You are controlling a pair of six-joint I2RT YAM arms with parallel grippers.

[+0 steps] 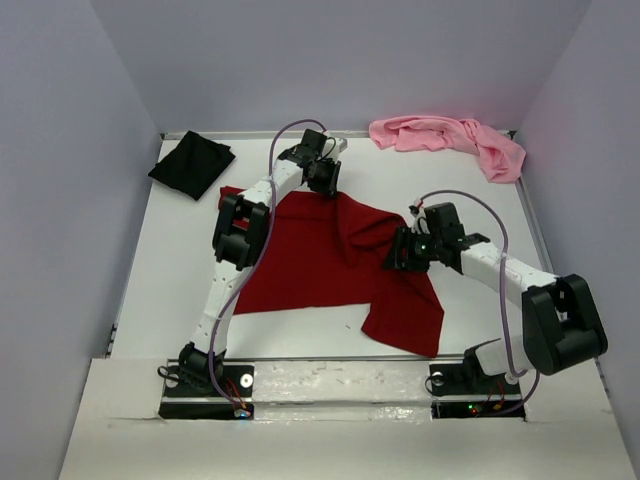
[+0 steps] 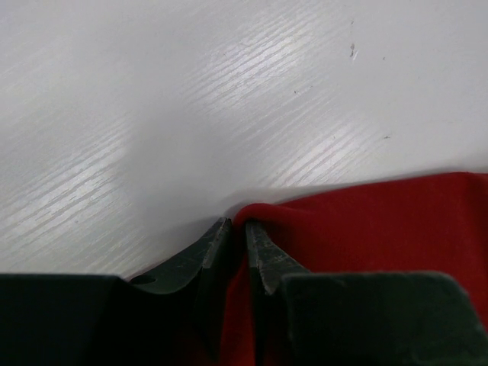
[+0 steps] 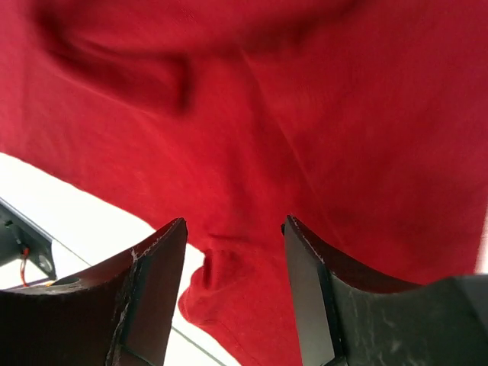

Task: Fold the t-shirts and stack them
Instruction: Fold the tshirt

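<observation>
A white table (image 1: 170, 260) with a faint streaked grain lies under everything, and its surface shows a few small dark specks (image 2: 352, 50). Plain pale grey walls (image 1: 340, 60) rise at its back and along both sides. A pale board (image 1: 340, 440) lies across the near edge.

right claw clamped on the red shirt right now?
No, the right claw is open in its wrist view, its fingers wide apart and neither one pinching the red shirt.
</observation>
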